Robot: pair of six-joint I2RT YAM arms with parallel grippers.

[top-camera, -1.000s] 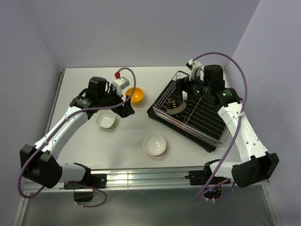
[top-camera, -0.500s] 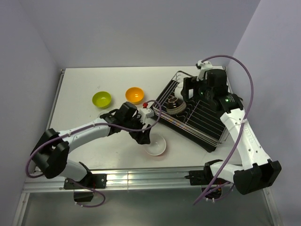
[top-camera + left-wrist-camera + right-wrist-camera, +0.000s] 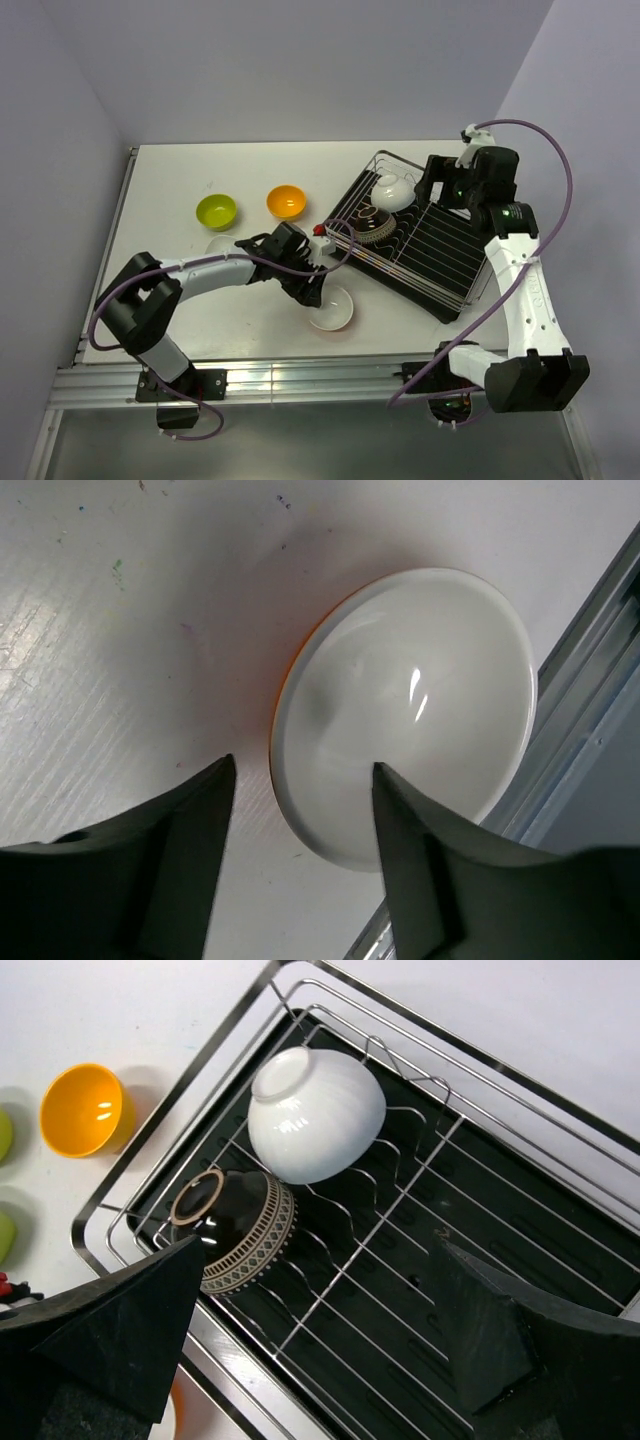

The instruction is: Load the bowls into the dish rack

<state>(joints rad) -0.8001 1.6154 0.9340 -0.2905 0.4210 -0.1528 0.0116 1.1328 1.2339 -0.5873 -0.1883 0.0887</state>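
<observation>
Top external view gives us the white worktop (image 3: 160,180) first, with the dish rack (image 3: 440,262) lying askew on its right half, silver wire over a black tray. Above the rack's far corner hang the right fingers (image 3: 432,185), and in the right wrist view we see these right fingers (image 3: 320,1250) spread wide with nothing between them, the rack's wires below. The left arm reaches across the front of the worktop, its left fingers (image 3: 306,290) at the edge of a white bowl (image 3: 334,308) that sits upright near the front rail. From the left wrist we see the left fingers (image 3: 300,780) parted, the near rim of that white bowl (image 3: 410,710) lying in the gap; we cannot tell whether either finger touches it. Two bowls are in the rack's far-left end: a second white bowl (image 3: 315,1115) tipped with its foot showing, and right beside it the dark ribbed bowl (image 3: 235,1230), also tipped over. On the worktop left of the rack stand the orange bowl (image 3: 286,201) and the lime green bowl (image 3: 216,211), apart from each other.
</observation>
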